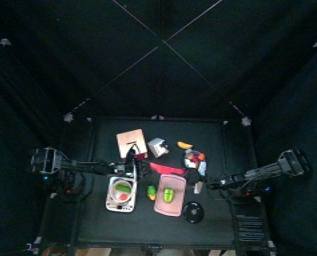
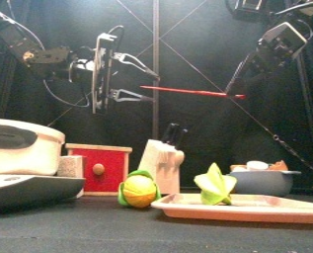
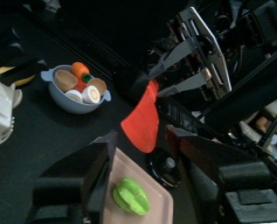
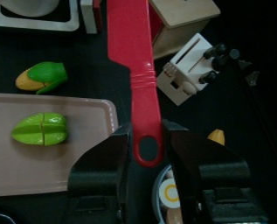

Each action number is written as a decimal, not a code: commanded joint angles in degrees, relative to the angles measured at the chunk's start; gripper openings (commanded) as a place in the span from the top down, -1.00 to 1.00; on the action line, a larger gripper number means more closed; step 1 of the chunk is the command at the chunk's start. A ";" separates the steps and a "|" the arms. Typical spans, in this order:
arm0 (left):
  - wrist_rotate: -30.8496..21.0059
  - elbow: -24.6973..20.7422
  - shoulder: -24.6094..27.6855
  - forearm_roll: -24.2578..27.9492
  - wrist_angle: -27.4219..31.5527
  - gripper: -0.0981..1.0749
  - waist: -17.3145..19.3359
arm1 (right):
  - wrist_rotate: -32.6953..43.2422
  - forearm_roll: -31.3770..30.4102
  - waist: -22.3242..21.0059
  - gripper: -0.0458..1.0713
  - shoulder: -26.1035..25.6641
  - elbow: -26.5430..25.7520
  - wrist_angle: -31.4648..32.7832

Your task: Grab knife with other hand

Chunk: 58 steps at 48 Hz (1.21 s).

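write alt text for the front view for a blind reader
A red knife hangs level in the air, held at its handle end by the right end effector, with the left end effector open around its tip, above a knife block and a pink tray.

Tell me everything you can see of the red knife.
The red knife looks like plastic, all one red: a long flat blade and a handle with an oval hole at its end. It hangs level in the air above the table, touching nothing below. The right gripper clamps the handle end; the left gripper is at the blade's tip, its jaws on either side. Below lie the pink tray and the knife block.
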 commanded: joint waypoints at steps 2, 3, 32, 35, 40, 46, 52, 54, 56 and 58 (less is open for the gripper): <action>-1.23 -0.97 0.18 1.67 -1.58 -0.38 0.88 | -0.09 -0.26 -0.09 -0.08 -0.44 -1.23 -0.35; -1.32 -0.97 0.18 1.85 -1.67 -0.34 1.14 | -0.09 -0.26 -0.09 -0.08 -0.35 -1.23 -0.44; -0.53 0.09 0.35 4.92 -1.85 0.22 2.99 | 0.62 4.31 -0.62 -0.10 0.18 -0.70 -2.64; 0.09 0.26 0.26 6.42 -1.85 0.21 2.99 | 0.62 6.68 -1.23 -0.11 0.09 -0.62 -3.16; 0.97 0.35 0.35 7.82 -2.02 0.22 3.16 | 0.53 11.51 -3.60 -0.11 0.09 -0.53 -5.71; 1.32 0.35 0.18 8.17 -2.02 0.22 3.16 | -0.26 15.56 -6.68 -0.11 0.00 0.62 -10.55; 1.41 0.53 0.00 8.17 -2.02 0.22 3.16 | -0.18 16.35 -9.05 -0.11 -0.09 1.58 -14.50; 1.41 0.70 -0.09 8.17 -2.02 0.22 3.08 | -0.18 16.35 -9.67 -0.11 -0.09 1.93 -15.73; 1.58 0.88 -0.18 8.17 -2.02 0.22 3.16 | -0.18 16.44 -10.20 -0.11 -0.18 2.11 -16.79; 1.67 1.05 -0.26 8.44 -2.02 0.22 3.16 | -0.18 16.70 -10.81 -0.11 -0.35 2.20 -17.84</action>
